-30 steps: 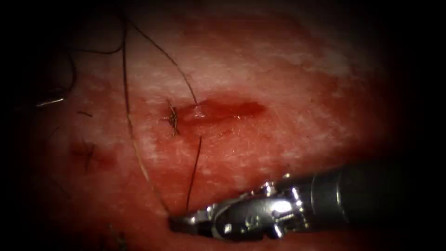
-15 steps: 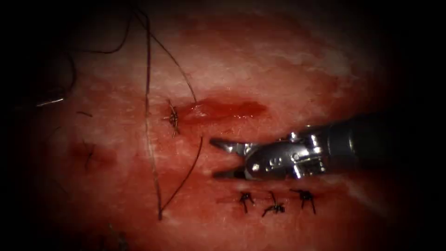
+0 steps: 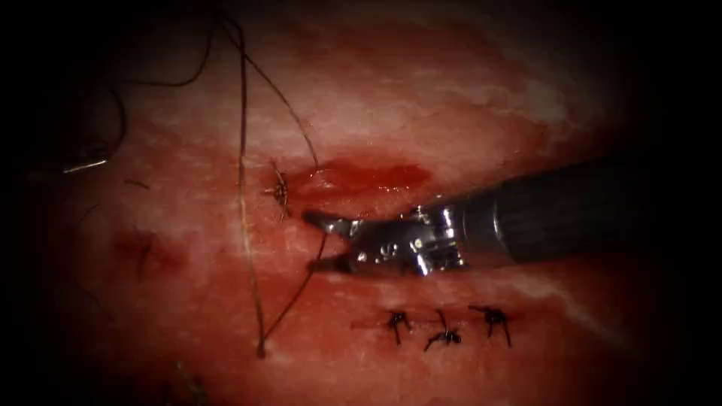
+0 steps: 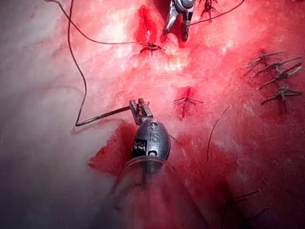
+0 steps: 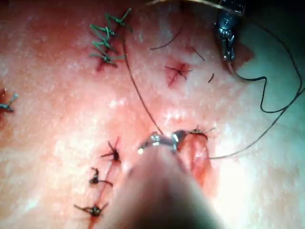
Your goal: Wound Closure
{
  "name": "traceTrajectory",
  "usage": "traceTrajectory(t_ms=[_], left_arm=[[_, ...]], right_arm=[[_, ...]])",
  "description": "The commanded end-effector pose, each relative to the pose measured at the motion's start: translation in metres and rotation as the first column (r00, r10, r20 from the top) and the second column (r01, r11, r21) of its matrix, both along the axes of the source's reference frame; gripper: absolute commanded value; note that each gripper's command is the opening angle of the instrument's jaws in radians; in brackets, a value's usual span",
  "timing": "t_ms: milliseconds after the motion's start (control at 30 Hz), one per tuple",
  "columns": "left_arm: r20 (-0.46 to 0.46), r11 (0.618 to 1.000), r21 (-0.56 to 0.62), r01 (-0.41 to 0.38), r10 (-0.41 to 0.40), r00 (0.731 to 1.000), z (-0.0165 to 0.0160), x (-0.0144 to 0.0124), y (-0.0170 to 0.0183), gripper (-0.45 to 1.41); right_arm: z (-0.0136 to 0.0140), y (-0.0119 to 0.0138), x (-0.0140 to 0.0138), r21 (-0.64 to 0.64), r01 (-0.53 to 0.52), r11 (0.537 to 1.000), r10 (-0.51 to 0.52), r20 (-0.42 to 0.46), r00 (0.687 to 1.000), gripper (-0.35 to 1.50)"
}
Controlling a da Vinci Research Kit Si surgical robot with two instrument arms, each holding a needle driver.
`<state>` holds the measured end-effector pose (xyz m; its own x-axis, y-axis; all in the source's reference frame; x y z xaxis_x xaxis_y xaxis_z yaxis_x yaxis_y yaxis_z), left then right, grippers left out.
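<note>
With the right tool (image 3: pixel 320 240) open-jawed astride the thread (image 3: pixel 241 150) just below the cut (image 3: pixel 361 179), and the left tool (image 4: pixel 137 108) clenched on the needle (image 4: pixel 102 117), out of the tissue left of the cut, close only once the strand sits deep between the jaws.

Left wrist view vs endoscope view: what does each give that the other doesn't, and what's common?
Left wrist view: the left tool, jaws shut on the needle near one end; the needle lies over the tissue, not in it. Endoscope view: the right tool with its shaft, and a strand of thread passing between its jaws. Both: the right tool with jaws open, holding nothing, the cut and the knotted stitch at its left end.
</note>
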<state>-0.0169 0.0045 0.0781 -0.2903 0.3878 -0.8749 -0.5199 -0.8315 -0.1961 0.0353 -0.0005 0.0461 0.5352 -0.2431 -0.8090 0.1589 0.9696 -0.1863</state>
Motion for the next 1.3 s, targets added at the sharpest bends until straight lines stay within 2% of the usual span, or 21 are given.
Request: traceTrajectory(t_ms=[33,133,500,700,833,1033,1133,1300], left_arm=[[0.003,1.0,0.005,-0.003,0.003,1.0,0.0006,-0.0004,-0.0009,-0.45],[0.003,1.0,0.005,-0.003,0.003,1.0,0.0006,-0.0004,-0.0009,-0.45],[0.004,1.0,0.005,-0.005,0.005,1.0,0.0006,-0.0001,-0.0009,-0.45],[0.004,1.0,0.005,-0.005,0.005,1.0,0.0006,-0.0001,-0.0009,-0.45],[0.005,1.0,0.005,-0.006,0.006,1.0,0.0005,-0.0001,-0.001,-0.45],[0.005,1.0,0.005,-0.006,0.006,1.0,0.0005,0.0,-0.001,-0.45],[0.005,1.0,0.005,-0.006,0.006,1.0,0.0005,0.0,-0.001,-0.45],[0.005,1.0,0.005,-0.007,0.007,1.0,0.0005,0.0001,-0.001,-0.45]], right_arm=[[-0.0001,-0.0007,0.0004,0.015,0.025,1.0,-0.025,0.019,1.0,-0.35],[-0.0021,-0.0015,0.0002,0.056,0.085,0.995,-0.085,-0.004,0.996,-0.35],[-0.0097,-0.0064,0.0004,0.097,0.19,0.977,-0.188,-0.031,0.982,-0.35],[-0.0136,-0.0083,0.0008,0.124,0.248,0.961,-0.241,-0.066,0.968,-0.35],[-0.015,-0.0087,0.0009,0.135,0.268,0.954,-0.259,-0.08,0.963,-0.35],[-0.0151,-0.0086,0.0007,0.135,0.268,0.954,-0.259,-0.084,0.962,-0.35],[-0.0154,-0.0097,0.0005,0.15,0.331,0.932,-0.313,-0.132,0.941,-0.35],[-0.017,-0.0116,0.0015,0.167,0.375,0.912,-0.353,-0.144,0.924,-0.35]])
